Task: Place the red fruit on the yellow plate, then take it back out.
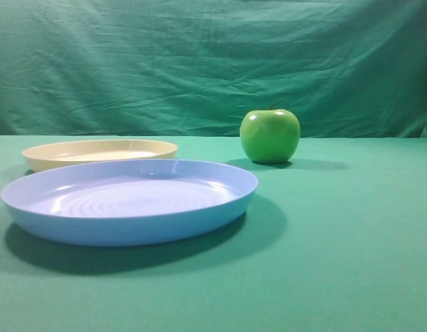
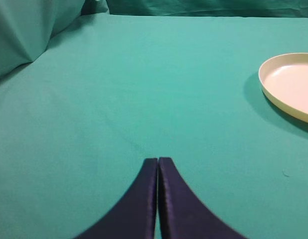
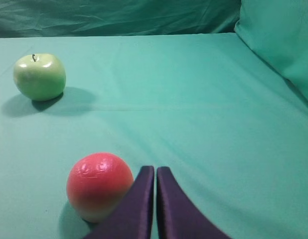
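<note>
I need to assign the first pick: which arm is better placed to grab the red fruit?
Right. The red fruit lies just beside the shut right gripper. The left gripper, also shut, sees only cloth and the yellow plate.

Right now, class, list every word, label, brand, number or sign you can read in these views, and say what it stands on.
None: no readable text shows in any view.
The red fruit, green apple, yellow plate, blue plate and green cloth are all plain.

Green-clothed table [image 1: 352, 263]: yellow plate [image 1: 48, 158], blue plate [image 1: 130, 232], green apple [image 1: 270, 135], red fruit [image 3: 99, 185].
</note>
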Controlling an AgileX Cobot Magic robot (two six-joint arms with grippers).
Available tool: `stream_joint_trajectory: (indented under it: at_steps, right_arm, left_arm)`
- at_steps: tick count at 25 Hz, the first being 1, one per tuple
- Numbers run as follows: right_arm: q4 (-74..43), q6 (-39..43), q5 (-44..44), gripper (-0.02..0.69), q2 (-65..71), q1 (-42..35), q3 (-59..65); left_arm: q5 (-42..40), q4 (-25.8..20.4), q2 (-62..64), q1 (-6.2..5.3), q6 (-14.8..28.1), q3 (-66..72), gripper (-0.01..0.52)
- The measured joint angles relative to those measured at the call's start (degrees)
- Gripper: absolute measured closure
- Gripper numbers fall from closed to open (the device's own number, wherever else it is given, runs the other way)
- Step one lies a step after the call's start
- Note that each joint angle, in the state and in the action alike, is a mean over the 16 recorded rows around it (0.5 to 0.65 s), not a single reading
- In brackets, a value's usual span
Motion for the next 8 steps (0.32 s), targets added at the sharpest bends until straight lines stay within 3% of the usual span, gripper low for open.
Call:
stream_joint_trajectory:
  at_steps: [8]
  right_arm:
    - [0.0,0.0,0.0,0.665,0.0,0.0,0.0]
  left_arm:
    - [0.0,0.0,0.0,0.0,0.0,0.0,0.514]
